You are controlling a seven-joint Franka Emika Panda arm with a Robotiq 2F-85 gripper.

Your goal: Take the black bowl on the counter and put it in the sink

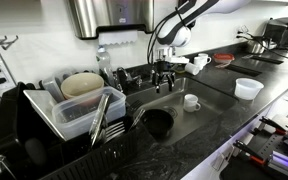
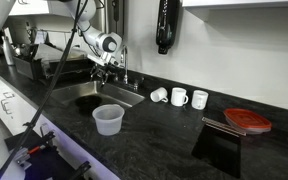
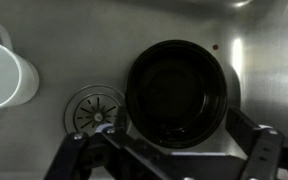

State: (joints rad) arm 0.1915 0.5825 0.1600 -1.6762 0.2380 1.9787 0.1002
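The black bowl [image 3: 179, 88] lies upright on the floor of the steel sink [image 3: 264, 60], right of the drain [image 3: 92, 108]. In an exterior view the bowl [image 1: 157, 122] sits at the near end of the sink [image 1: 212, 100]. My gripper [image 3: 178, 125] is open, its two fingers spread well clear of the bowl. In both exterior views the gripper [image 1: 164, 78] [image 2: 106, 66] hangs above the basin, apart from the bowl. The dark glossy counter [image 1: 259, 108] [image 2: 164, 140] surrounds the sink [image 2: 76, 92].
A white cup [image 3: 4, 75] [image 1: 191, 101] stands in the sink. A white round tub [image 1: 248, 88] [image 2: 107, 118] sits on the counter. A black dish rack [image 1: 69, 112] holds a beige bowl [image 1: 81, 84]. Three white mugs [image 2: 179, 96] and a red dish [image 2: 247, 120] stand along the wall.
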